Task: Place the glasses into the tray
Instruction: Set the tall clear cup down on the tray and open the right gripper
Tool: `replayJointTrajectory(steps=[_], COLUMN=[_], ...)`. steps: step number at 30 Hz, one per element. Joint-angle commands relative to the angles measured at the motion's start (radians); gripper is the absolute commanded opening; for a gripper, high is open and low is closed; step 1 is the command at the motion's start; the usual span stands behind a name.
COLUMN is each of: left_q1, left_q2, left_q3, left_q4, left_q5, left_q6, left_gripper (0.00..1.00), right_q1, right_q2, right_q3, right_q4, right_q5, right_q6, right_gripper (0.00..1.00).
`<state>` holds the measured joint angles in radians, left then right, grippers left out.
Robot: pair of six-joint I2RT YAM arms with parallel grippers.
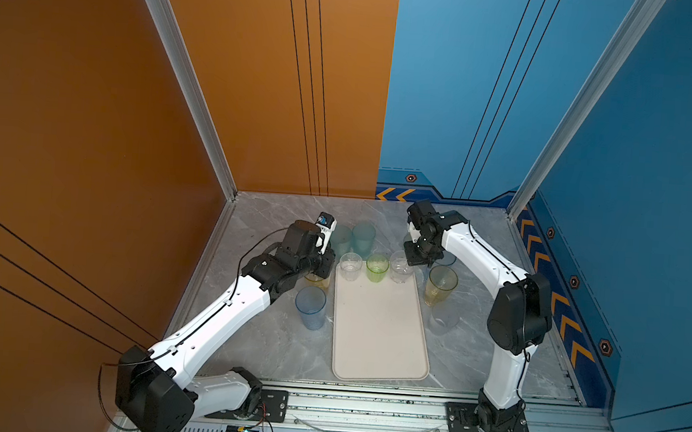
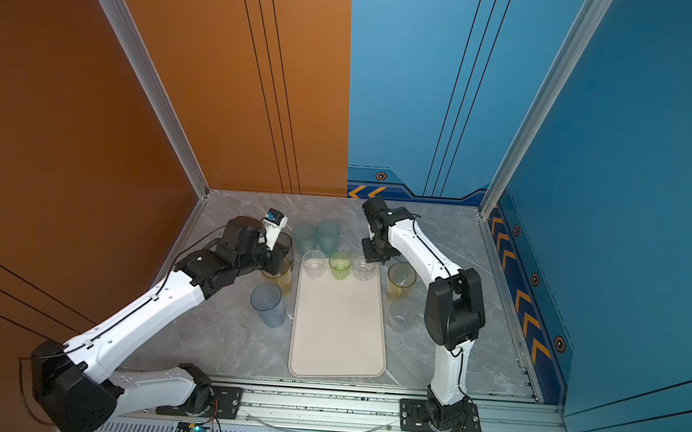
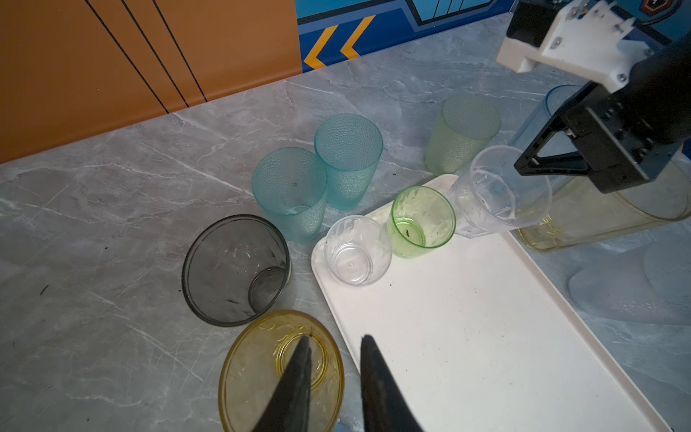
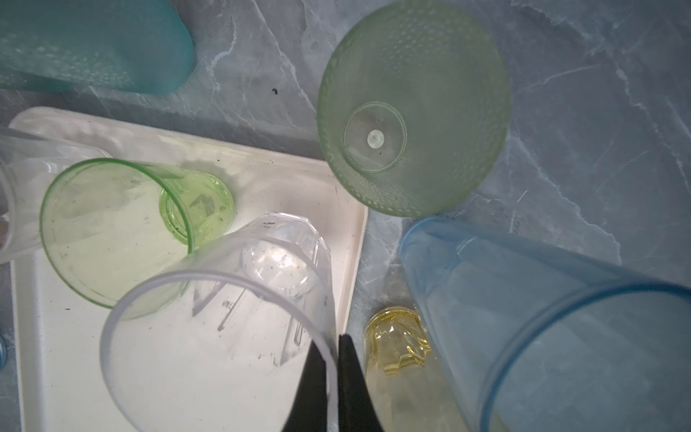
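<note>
Setting down: clear glass (image 4: 232, 321), in the tray's (image 1: 381, 336) far right corner, just beside the green glass (image 4: 112, 232).
Right gripper (image 4: 334, 338): fingers pinched on its rim, one inside, one outside.
Release: seat the base flat, part the fingers gently, lift straight up, clear of the green glass.
Left gripper (image 3: 334, 338): fingers apart astride the yellow glass's (image 3: 254, 377) rim on the bench (image 3: 112, 224); grip unclear.

Left tool (image 3: 336, 338) slightly parted, right tool (image 4: 332, 338) pinched shut, both angled downward.
</note>
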<state>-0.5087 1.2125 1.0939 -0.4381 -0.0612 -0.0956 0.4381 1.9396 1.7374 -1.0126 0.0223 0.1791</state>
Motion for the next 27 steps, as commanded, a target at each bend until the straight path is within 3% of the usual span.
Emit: replayJointTrajectory(steps=[1, 27], left_q1=[0.012, 0.018], left_q2=[0.005, 0.017], left_q3=[0.008, 0.010], left_q4=[-0.017, -0.024], left_q5=[0.009, 0.014], left_q6=[0.000, 0.002], left_gripper=[0.25, 0.25], right_q1=[-0.007, -0.022], right_q2=[0.019, 0.102], right_q3=[0.042, 0.088], right_q4=[-0.026, -0.042], right_q5=[-0.013, -0.024], right_q6=[-0.019, -0.039], right_gripper=[0.00, 0.00])
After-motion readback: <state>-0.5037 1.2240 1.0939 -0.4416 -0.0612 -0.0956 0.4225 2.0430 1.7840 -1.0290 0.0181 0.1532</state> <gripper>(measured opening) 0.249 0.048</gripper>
